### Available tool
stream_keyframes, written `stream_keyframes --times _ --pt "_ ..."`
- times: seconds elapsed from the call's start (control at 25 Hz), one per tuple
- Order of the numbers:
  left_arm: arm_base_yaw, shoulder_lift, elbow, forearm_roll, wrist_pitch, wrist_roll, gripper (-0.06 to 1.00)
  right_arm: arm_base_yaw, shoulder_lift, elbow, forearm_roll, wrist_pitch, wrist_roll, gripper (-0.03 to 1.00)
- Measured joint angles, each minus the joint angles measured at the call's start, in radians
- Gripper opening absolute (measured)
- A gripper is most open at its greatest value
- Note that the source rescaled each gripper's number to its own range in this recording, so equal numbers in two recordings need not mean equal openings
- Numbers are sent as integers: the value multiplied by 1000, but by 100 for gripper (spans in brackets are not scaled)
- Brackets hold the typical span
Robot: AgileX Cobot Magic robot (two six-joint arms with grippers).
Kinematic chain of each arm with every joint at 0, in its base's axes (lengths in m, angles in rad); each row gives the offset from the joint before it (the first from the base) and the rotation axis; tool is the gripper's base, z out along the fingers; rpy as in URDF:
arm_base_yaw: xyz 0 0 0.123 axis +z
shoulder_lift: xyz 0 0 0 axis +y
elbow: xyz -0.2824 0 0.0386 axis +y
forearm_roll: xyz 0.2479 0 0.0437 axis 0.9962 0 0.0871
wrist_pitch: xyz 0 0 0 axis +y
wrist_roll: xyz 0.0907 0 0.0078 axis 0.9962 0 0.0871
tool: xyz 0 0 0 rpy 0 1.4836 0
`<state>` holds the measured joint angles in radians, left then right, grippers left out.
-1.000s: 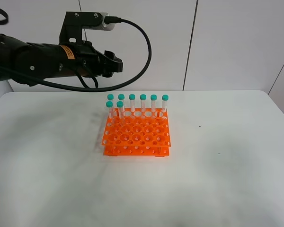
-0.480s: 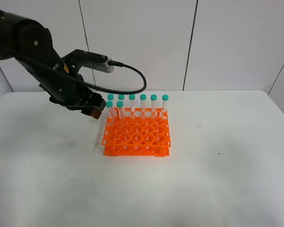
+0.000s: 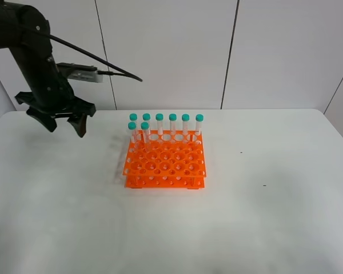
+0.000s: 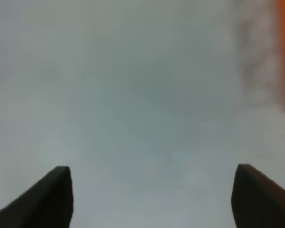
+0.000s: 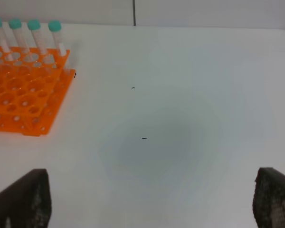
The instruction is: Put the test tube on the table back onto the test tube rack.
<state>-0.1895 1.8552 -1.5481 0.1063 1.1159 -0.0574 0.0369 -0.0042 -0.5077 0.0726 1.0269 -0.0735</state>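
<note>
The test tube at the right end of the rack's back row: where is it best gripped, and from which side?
Probably by the green cap of the test tube, from straight above: it stands upright in the test tube rack, with only its top part free.

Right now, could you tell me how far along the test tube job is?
Eight teal-capped clear plastic tubes stand in the bright orange plastic rack; none lies on the white table. The left gripper hangs open and empty beside the rack. Nothing looks left.
</note>
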Motion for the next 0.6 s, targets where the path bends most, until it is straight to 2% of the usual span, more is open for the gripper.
stream_keyframes --times 0.12,0.24,0.4,0.6 --pt "95 1 -3 1 53 0 100 0 0 0 0 0 0 92" --pt "160 1 -4 -20 53 1 100 0 0 0 0 0 0 92" --pt "186 -4 9 -62 53 18 100 0 0 0 0 0 0 92" --pt "186 -67 145 -73 53 44 100 0 0 0 0 0 0 92"
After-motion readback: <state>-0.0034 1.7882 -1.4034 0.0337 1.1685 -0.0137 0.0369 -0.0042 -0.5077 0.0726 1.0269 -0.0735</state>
